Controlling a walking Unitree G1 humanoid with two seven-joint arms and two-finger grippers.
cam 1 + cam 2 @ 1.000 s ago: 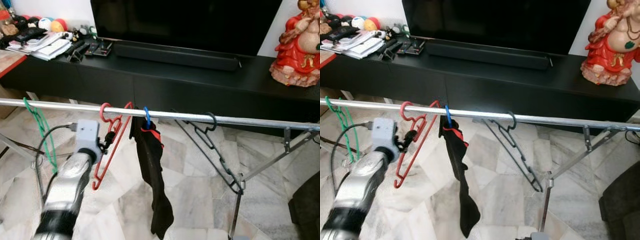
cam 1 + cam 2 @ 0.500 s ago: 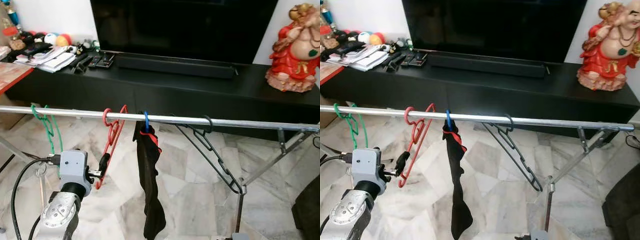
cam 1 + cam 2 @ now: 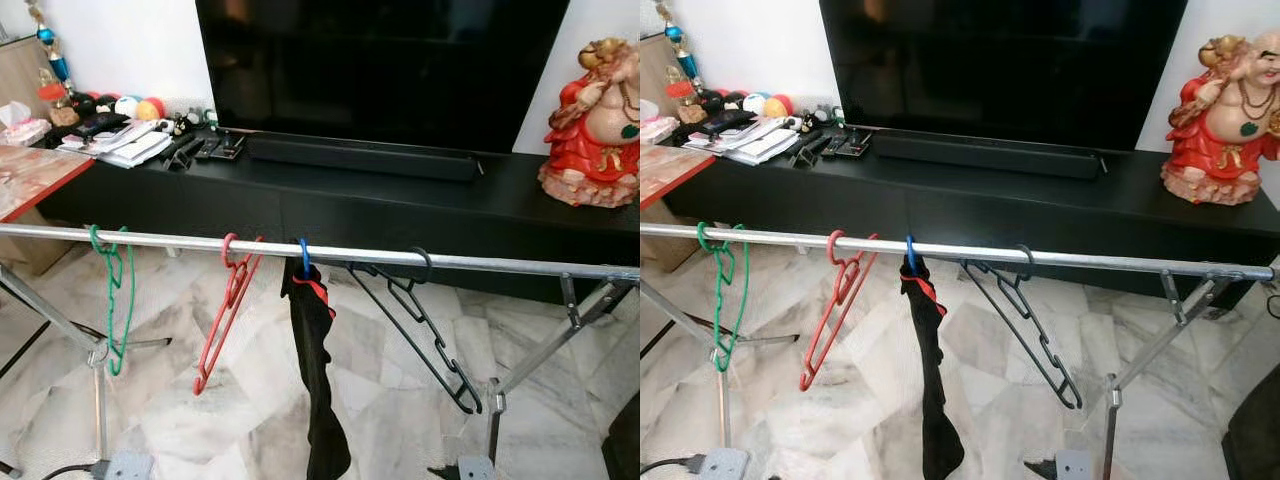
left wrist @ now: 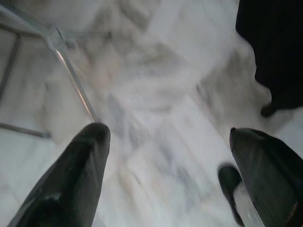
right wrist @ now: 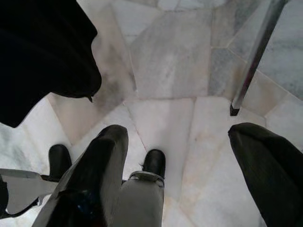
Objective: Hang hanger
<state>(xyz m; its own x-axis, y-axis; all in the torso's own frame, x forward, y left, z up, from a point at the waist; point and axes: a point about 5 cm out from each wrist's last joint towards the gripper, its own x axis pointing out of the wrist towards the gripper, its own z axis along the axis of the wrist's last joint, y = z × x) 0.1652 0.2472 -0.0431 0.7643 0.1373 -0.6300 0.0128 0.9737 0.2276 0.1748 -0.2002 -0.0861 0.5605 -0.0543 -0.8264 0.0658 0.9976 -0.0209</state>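
Eye views: red hanger point(image 3: 226, 312) is hanging on the metal rail point(image 3: 500, 264), between a green hanger point(image 3: 112, 296) and a blue-hooked black garment point(image 3: 315, 370). Left wrist view: left gripper point(image 4: 170, 142) is hanging spread over marble floor point(image 4: 156, 71). Right wrist view: right gripper point(image 5: 177, 142) is hanging spread, empty.

The black garment point(image 3: 318, 380) runs off the bottom edge, and the left wrist view of the floor point(image 4: 156, 109) is blurred.

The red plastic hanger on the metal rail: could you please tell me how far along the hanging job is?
Done: the red plastic hanger hangs by its hook on the metal rail, between the green hanger and the black garment. In hand: nothing; left gripper and right gripper are open, pointing at the floor. Left: nothing visible.
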